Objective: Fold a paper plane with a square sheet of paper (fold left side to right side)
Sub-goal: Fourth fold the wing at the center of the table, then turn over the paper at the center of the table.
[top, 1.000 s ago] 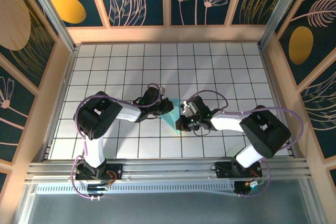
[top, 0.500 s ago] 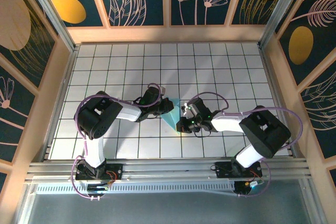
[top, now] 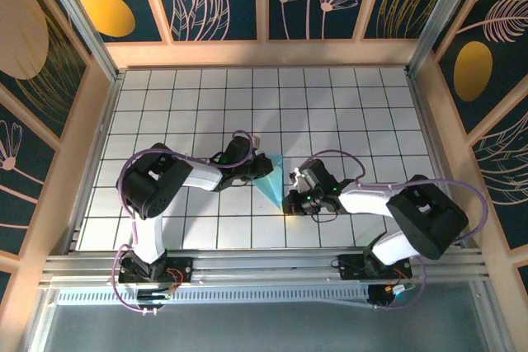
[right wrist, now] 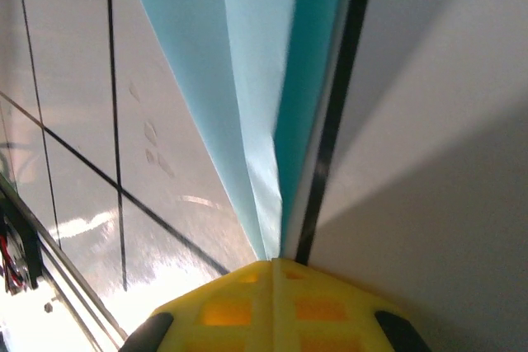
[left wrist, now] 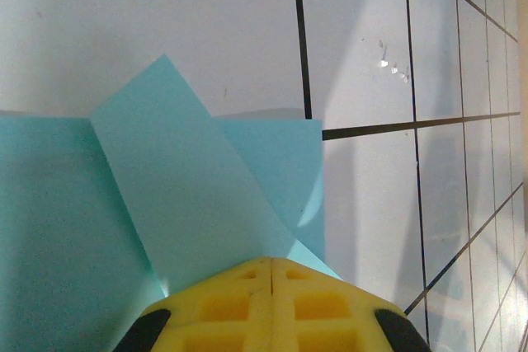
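- Your left claw (top: 266,164) is fully closed, its yellow pads (left wrist: 223,307) pressed together. The tips rest on the wide end of the light-blue creased pointed sheet of paper (top: 271,179), where a folded flap crosses it.
- Your right claw (top: 289,202) is also closed tight, and its tips meet the paper's narrow point.
- You cannot tell whether either claw actually pinches the paper.
- The paper lies on the white gridded table (top: 363,121), between the two claws and touching both.
- Count: one sheet of paper, two claws.
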